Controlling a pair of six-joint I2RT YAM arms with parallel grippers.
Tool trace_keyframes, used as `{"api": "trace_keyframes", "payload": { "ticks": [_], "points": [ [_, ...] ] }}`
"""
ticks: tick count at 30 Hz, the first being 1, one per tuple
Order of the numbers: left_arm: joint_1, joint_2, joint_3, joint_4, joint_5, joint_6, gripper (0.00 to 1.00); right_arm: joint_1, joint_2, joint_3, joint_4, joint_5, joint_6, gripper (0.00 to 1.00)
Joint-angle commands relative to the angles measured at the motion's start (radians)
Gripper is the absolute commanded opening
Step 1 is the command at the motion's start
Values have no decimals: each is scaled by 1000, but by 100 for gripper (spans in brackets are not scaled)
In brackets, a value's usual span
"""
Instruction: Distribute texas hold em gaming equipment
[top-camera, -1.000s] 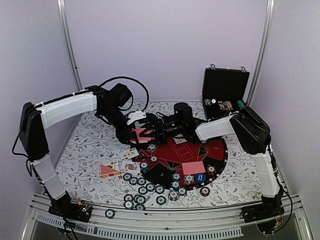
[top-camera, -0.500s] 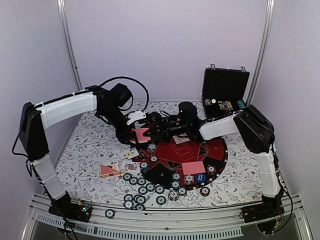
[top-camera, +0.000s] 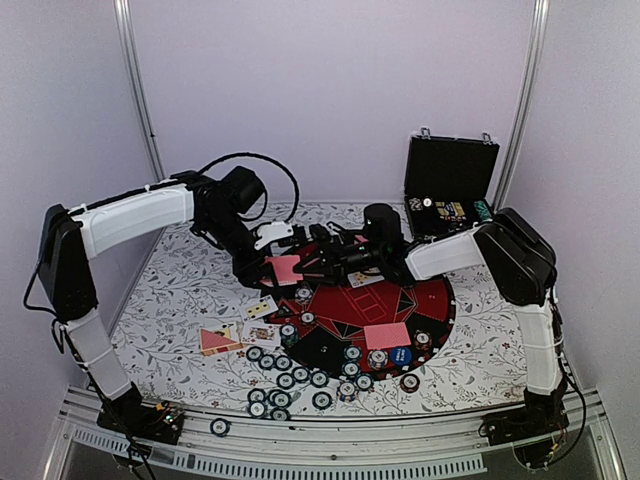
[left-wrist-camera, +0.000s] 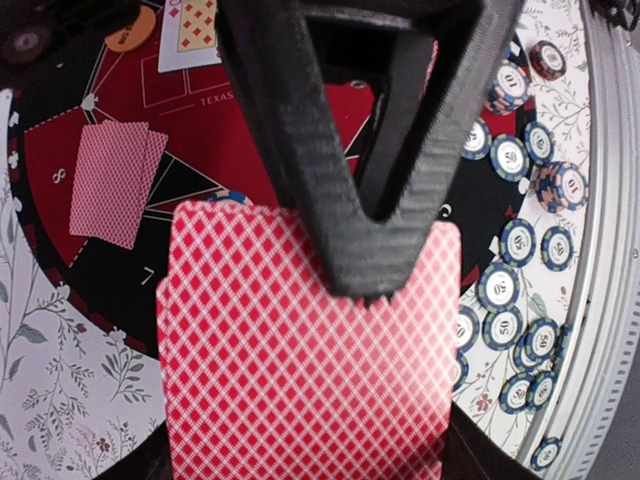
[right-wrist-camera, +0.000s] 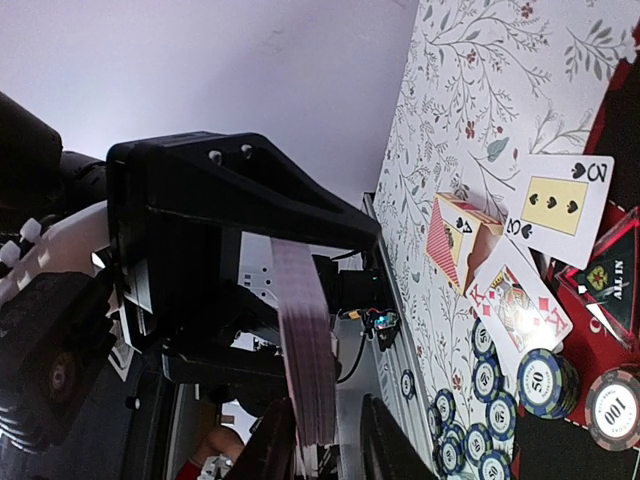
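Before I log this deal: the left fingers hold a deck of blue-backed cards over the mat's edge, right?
Wrong colour. The left fingers hold a deck of red-backed cards, not blue-backed, over the edge of the mat; the left wrist view shows the red diamond backs.

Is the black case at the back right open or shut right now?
Open. The black case has its lid standing upright, and small items show in its base.

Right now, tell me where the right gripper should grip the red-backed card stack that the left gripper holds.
Grip the free end of the red-backed card stack, coming end-on from the robot's right. It juts flat past the left gripper, so both broad faces there look bare.
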Motion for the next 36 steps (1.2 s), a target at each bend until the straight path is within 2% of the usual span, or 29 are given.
{"api": "trace_keyframes", "payload": {
  "ticks": [1,4,7,15,18,28,36],
  "points": [
    [15,-17,24,-23,-13,4,15,-28,-26,-18,-55,-13,-31,28],
    [15,-15,26,-24,-10,4,15,-24,-25,-17,-68,-13,-40,35],
    [15,-13,29,-23,-10,2,15,-15,-20,-9,-73,-16,-44,36],
    [17,-12,26,-24,-10,2,15,-5,-12,13,-79,-24,-42,27],
    [16,-12,25,-23,-12,4,15,-5,-22,8,-82,-27,-43,27],
    [17,-15,21,-23,-10,2,15,-14,-72,-48,-102,-13,-57,36],
    [15,-14,21,-22,-5,1,15,-18,-107,-43,-113,3,-72,40]
  ]
}}
